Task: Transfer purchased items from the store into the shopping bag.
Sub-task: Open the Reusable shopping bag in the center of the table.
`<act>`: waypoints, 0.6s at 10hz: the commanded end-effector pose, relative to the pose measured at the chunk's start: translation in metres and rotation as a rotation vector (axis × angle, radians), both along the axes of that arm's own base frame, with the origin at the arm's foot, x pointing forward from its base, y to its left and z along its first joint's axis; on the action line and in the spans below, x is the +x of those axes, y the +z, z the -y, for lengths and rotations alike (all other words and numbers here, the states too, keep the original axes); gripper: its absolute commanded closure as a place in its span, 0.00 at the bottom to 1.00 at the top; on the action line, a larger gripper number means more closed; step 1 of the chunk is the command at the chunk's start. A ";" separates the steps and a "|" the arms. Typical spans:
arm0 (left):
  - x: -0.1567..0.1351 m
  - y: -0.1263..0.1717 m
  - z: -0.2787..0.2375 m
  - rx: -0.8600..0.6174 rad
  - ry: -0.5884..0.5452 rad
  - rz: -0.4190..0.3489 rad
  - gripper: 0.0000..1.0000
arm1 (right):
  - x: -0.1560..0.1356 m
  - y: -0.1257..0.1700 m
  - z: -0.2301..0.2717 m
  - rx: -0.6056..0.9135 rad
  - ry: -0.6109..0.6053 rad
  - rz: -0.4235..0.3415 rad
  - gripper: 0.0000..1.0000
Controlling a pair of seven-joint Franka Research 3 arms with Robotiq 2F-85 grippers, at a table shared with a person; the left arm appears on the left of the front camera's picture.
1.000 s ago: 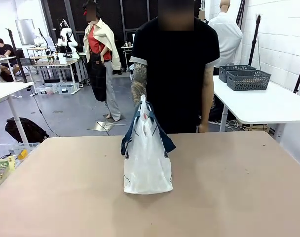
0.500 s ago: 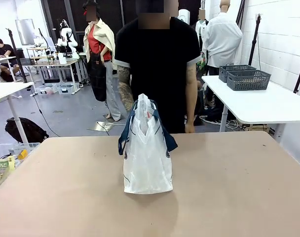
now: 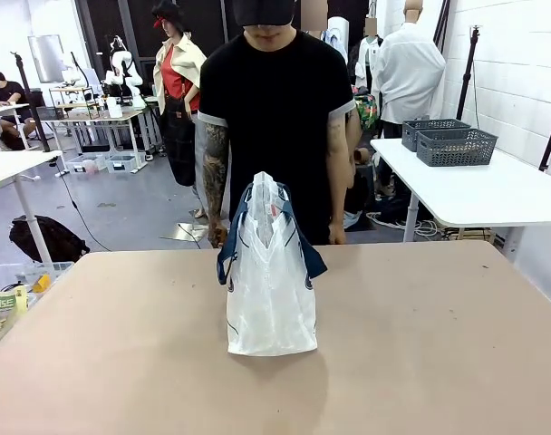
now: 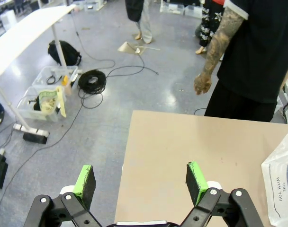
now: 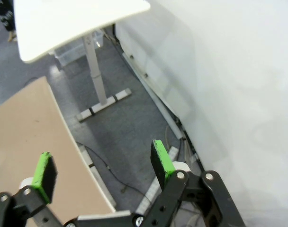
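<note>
1. The shopping bag [image 3: 269, 290] is translucent white, with navy blue straps, a small red tag and dark lettering.
2. The bench [image 3: 439, 344] under it is plain tan.
3. The person [image 3: 275, 109] at 12 o'clock wears a black T-shirt; dark tattoo patterns cover the forearm.
4. The left tool [image 4: 140, 175] and right tool [image 5: 102, 161] are black with green pads.
5. At 2 o'clock, the baskets [image 3: 455, 145] are dark grey lattice, on a white side bench [image 3: 493, 195].

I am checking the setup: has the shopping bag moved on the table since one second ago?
No. The shopping bag stands at the same spot before the table's far edge.
</note>
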State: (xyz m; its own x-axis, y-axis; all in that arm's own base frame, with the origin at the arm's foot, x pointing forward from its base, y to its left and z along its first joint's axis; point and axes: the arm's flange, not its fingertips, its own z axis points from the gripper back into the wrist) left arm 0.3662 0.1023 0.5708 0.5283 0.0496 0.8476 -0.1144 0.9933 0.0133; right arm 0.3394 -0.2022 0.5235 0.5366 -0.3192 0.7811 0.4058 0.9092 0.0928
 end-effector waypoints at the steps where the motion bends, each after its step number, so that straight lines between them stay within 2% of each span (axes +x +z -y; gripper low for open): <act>1: 0.026 0.034 0.036 0.083 -0.119 0.049 0.00 | 0.006 0.035 -0.029 -0.056 0.101 0.034 0.00; 3: 0.054 0.070 0.085 0.145 -0.225 0.060 0.00 | 0.015 0.085 -0.069 -0.128 0.191 0.070 0.00; 4: 0.069 0.084 0.113 0.151 -0.267 0.040 0.00 | 0.019 0.110 -0.099 -0.146 0.280 0.080 0.00; 5: 0.088 0.095 0.155 0.166 -0.340 0.010 0.00 | 0.030 0.130 -0.145 -0.193 0.420 0.067 0.00; 6: 0.103 0.096 0.186 0.107 -0.412 -0.028 0.00 | 0.045 0.139 -0.189 -0.250 0.510 0.040 0.00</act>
State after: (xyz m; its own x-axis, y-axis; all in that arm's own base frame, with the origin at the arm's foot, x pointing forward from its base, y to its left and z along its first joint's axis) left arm 0.4459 -0.0780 0.6623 0.4709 -0.2586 0.8434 0.2368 0.9580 0.1615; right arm 0.3640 -0.0316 0.6628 0.5268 0.0708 0.8470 0.0143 0.9956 -0.0921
